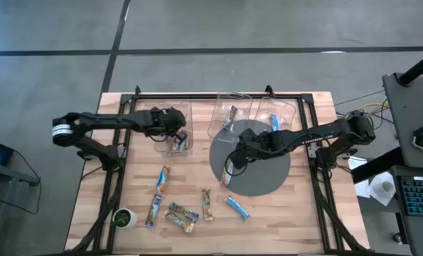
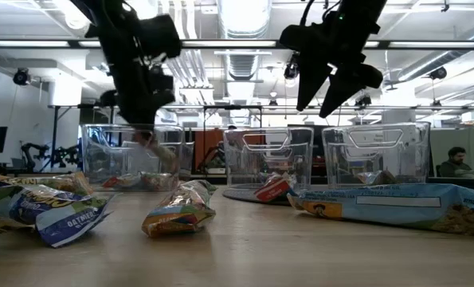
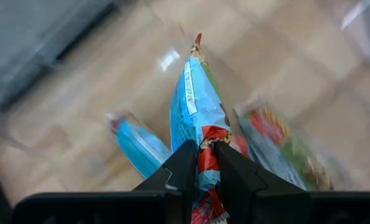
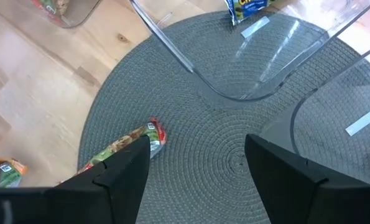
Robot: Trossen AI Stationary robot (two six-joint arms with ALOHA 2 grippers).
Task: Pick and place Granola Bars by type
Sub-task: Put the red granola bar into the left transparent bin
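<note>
Three clear bins (image 1: 229,114) stand along the far edge of the tabletop (image 1: 289,213), and each already holds at least one of the granola bars. The left bin (image 1: 174,128) has a couple of wrappers lying in it, the middle one shows a bar (image 1: 232,115) standing against its wall, and the right bin (image 1: 279,117) holds a light blue bar (image 1: 274,122). Sorting looks under way but well short of done: six or so bars lie loose toward the near edge, among them a blue one (image 1: 236,208), a multicoloured one (image 1: 162,178) and a small cluster (image 1: 182,215) near the left corner, plus one bar (image 1: 227,173) on the round grey mat (image 1: 268,178) at mid-tabletop.

Over the left bin, the left hand (image 1: 175,129) reaches in from the left edge with its arm stretched nearly level, pointing down into the bin. Its fingers are clamped on the end of a blue and red bar (image 3: 197,118), which hangs below them above two wrappers on the bin floor; a release here seems the step in hand.

From the right edge, the right arm extends across the mat, its hand (image 1: 234,158) hovering above the bar (image 4: 119,148) lying there, fingers (image 4: 125,168) spread wide apart, one above that bar and nothing held. That bar looks like its next pick.
</note>
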